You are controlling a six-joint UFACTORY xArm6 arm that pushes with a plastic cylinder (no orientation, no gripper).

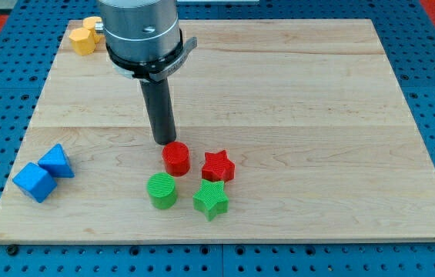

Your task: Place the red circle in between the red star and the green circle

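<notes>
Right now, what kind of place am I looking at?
Probably a robot test bench: a wooden board on a blue pegboard table, small coloured blocks like the red circle, and my tip just behind it.

My arm's end section (pixel 140 31) shows as a wide cylinder in brushed silver-grey metal, cut off by the view's top. One small dark screw hole sits on its face, just right of centre. Below it runs a black clamp ring (pixel 149 68) edged with a thin pale line, with a short grey tab jutting toward the view's right. From the ring hangs a straight rod (pixel 159 108), matt dark grey to black, plain and unmarked. My tip (pixel 163 142) is blunt and flat-ended. No cables visible.
</notes>
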